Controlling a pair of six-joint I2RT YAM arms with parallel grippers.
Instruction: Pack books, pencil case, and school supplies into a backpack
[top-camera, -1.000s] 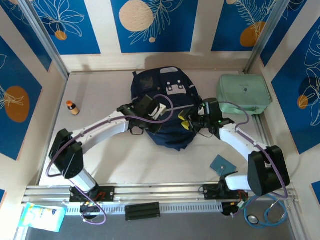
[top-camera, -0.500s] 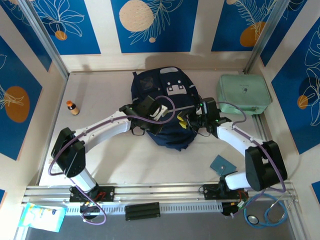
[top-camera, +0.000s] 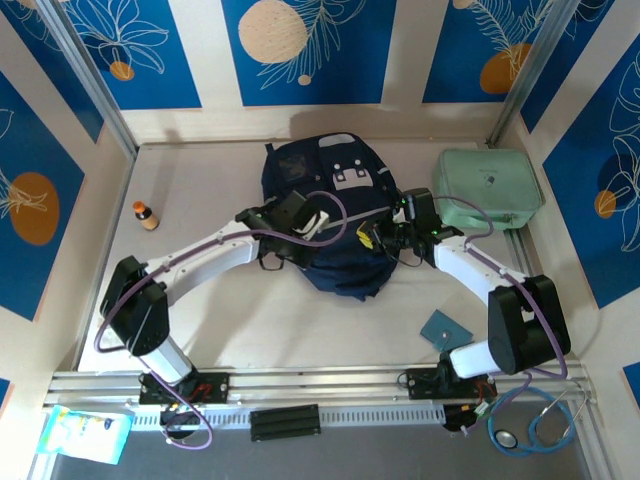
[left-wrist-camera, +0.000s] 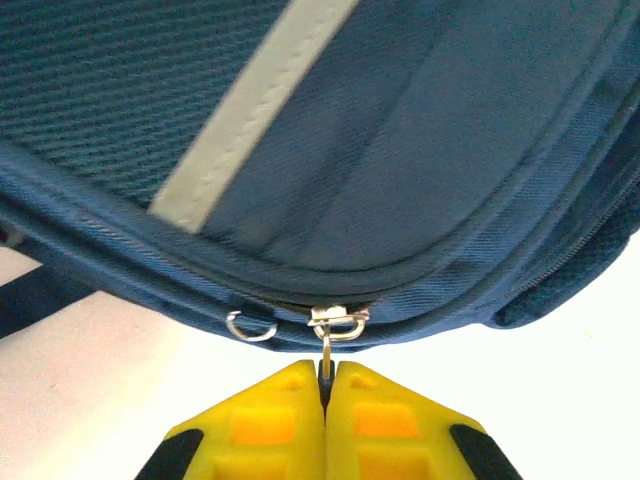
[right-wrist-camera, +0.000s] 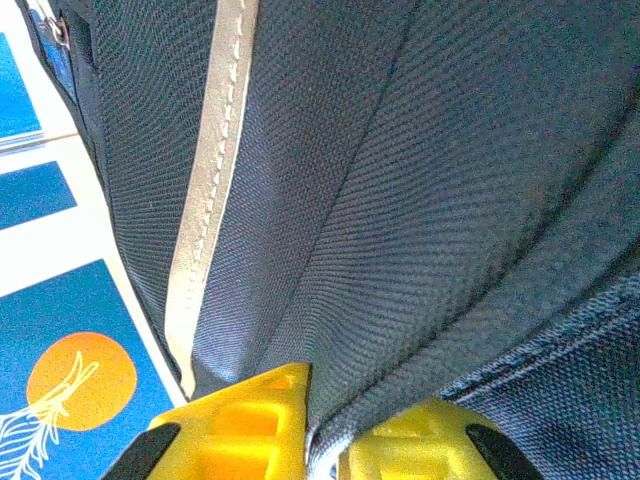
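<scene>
Close to the table's (top-camera: 250, 310) near edge, towards its near-right corner, the teal-blue booklet (top-camera: 444, 328) lies flat just beside the right arm's base. It is outside the bag, so at least this one of the school supplies is left to pack.

In the middle of the table lies the backpack (top-camera: 330, 170), its pale grey front patches facing up, with both arms at it. The left gripper (left-wrist-camera: 326, 385) is at the bag's left side, its yellow fingers pressed together on the metal zipper pull (left-wrist-camera: 326, 350). A second slider ring sits just beside the pull, and the zip looks closed along the stretch in view. The right gripper (right-wrist-camera: 322, 420) is at the bag's right side, jaws narrow, with a fold of the navy fabric pinched between them.

My reading is that one arm braces the bag while the other works the zip. Whether this is to open or close it I cannot tell, nor whether the books are inside.

Further back, a mint-green case (top-camera: 487, 187) rests at the far-right corner, outside the bag. A small orange-capped bottle (top-camera: 146, 215) stands by the left edge.
</scene>
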